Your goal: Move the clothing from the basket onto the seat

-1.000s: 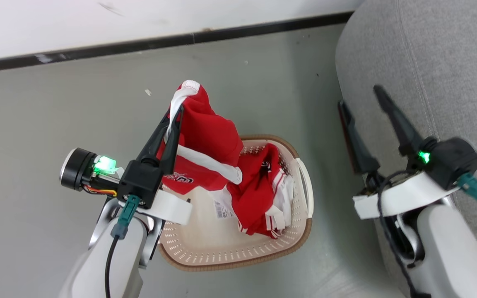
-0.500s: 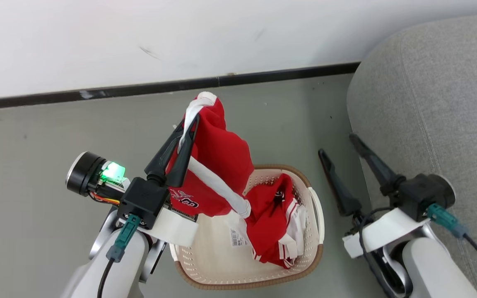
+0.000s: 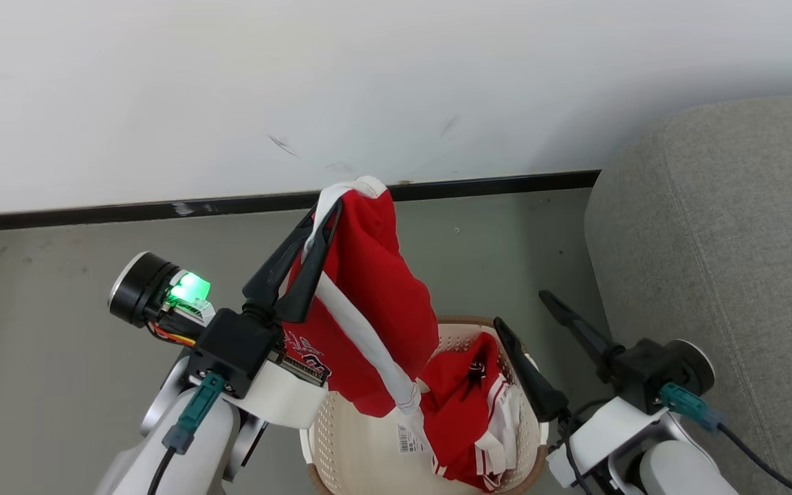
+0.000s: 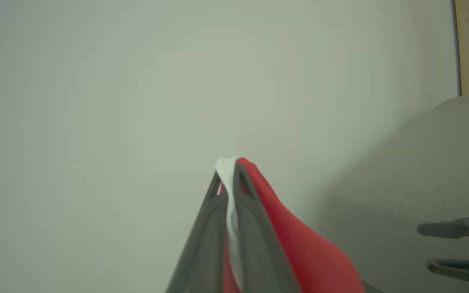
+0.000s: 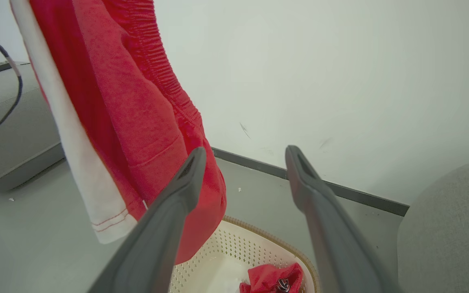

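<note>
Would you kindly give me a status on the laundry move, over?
Left gripper shut on red garment, raised over basket. Right gripper open, empty, between basket and seat. Second garment in basket.

The grey floor (image 3: 59,385) carries the basket (image 3: 348,440); the seat (image 3: 712,240) beside it apparently rests there too, base hidden.

pale forearms (image 3: 186,450), teal plugs (image 3: 195,407), long dark fingers (image 3: 280,261).

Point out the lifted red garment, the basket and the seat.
lifted red garment (image 3: 382,295), head view, red body below the pinched white trim.
basket (image 3: 341,433), head view, perforated inner wall.
seat (image 3: 733,240), head view, grey upholstered surface.
</note>
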### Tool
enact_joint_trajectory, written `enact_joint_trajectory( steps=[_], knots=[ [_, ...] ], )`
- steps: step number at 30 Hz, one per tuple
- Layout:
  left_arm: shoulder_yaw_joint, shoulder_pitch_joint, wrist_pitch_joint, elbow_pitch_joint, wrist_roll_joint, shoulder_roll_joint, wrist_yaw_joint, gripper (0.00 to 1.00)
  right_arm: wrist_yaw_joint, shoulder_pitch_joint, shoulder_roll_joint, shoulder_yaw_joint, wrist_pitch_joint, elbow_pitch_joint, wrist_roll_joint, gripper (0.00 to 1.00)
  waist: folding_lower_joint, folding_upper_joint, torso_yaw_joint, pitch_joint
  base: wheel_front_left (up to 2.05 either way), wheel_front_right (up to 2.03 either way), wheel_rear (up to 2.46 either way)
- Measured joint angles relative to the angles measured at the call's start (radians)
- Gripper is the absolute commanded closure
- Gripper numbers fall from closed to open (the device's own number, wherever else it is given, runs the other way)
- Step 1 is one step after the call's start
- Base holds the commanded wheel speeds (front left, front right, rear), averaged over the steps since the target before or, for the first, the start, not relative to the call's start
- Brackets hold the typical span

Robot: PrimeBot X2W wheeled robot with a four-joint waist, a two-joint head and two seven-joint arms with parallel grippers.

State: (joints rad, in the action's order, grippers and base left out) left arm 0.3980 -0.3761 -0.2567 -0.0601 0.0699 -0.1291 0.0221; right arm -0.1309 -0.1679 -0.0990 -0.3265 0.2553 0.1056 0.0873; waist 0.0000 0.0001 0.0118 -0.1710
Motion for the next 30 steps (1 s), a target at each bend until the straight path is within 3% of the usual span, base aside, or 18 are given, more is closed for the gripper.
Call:
enact_joint_trajectory(
  steps=[19, 30],
  knots=[
    [0.049, 0.02, 0.037, -0.077, 0.009, 0.002, -0.04, 1.0, 0.0, -0.082, -0.055, -0.304, 0.0, 0.106, 0.056, 0.0, 0.0, 0.0, 0.039, 0.118, 0.0, 0.0, 0.0],
    [0.088, 0.058, 0.071, -0.109, 0.018, 0.009, -0.049, 1.0, 0.0, -0.11, -0.037, -0.385, 0.0, 0.178, 0.11, 0.0, 0.0, 0.0, 0.064, 0.161, 0.0, 0.0, 0.0]
  ],
)
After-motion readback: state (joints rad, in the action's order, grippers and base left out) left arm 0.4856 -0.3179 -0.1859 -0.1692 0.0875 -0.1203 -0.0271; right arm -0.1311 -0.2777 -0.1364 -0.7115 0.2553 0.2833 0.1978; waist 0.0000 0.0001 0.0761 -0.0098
